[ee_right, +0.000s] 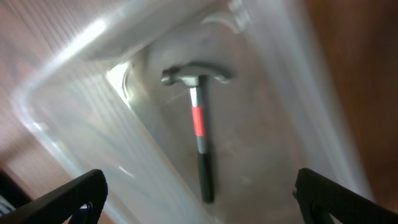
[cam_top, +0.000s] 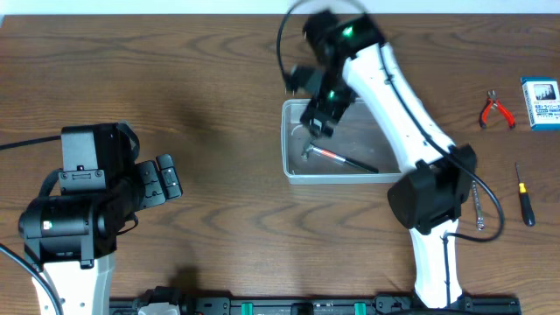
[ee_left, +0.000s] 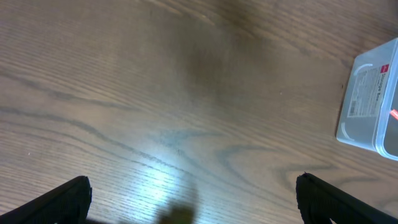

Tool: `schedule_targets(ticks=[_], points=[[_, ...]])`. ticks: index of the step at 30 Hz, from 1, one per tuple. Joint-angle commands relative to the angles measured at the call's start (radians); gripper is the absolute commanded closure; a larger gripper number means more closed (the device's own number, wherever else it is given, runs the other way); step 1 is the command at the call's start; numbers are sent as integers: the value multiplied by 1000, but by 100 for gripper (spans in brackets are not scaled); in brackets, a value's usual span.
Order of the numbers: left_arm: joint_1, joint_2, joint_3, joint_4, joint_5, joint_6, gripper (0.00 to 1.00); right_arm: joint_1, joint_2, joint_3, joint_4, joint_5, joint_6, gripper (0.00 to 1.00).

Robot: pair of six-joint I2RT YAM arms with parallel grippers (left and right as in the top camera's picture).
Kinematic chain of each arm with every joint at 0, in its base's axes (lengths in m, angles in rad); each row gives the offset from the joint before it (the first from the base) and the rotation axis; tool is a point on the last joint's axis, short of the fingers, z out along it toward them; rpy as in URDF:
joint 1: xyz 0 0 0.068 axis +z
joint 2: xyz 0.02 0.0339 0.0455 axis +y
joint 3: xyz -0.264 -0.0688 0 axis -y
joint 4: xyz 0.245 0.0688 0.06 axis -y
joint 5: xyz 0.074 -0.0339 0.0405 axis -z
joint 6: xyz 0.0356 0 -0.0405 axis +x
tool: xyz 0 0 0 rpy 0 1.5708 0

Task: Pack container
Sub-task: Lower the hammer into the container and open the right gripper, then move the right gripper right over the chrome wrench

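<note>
The clear plastic container (cam_top: 292, 166) stands mid-table, its corner also showing in the left wrist view (ee_left: 373, 99) and its inside in the right wrist view (ee_right: 81, 118). A small hammer (cam_top: 337, 157) with a red band and black handle lies on its floor (ee_right: 199, 134). My right gripper (cam_top: 319, 109) hovers over the container's left part, jaws wide open and nothing between them (ee_right: 202, 202). My left gripper (cam_top: 166, 178) rests at the left over bare wood, open and holding nothing (ee_left: 194, 205).
Red-handled pliers (cam_top: 495, 110) and a small blue-and-white box (cam_top: 541, 102) lie at the far right. A black screwdriver (cam_top: 523, 196) sits below them. A metal tool (cam_top: 478, 210) lies beside the right arm's base.
</note>
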State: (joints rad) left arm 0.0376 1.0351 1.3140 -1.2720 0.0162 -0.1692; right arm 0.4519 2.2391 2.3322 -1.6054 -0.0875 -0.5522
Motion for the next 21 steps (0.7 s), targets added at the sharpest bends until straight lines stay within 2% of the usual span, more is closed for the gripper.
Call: schedule_targets(ticks=[1, 4, 8, 13, 15, 19, 21], points=[[3, 3, 17, 0, -2, -12, 2, -48, -25, 205, -67, 62, 161, 1], [3, 3, 17, -6, -2, -12, 2, -117, -49, 315, -93, 84, 330, 1], [3, 3, 17, -15, -2, -12, 2, -253, -159, 323, -93, 119, 484, 1], [3, 3, 17, -14, -2, -12, 2, -475, -335, 230, -93, 124, 557, 1], [3, 3, 17, -13, -2, -12, 2, -558, -408, 128, -93, 122, 551, 1], [3, 3, 17, -6, -2, -12, 2, -716, -482, -53, -63, 100, 388, 1], [3, 3, 17, 9, -2, -12, 2, -769, -476, -113, -59, -58, 218, 1]])
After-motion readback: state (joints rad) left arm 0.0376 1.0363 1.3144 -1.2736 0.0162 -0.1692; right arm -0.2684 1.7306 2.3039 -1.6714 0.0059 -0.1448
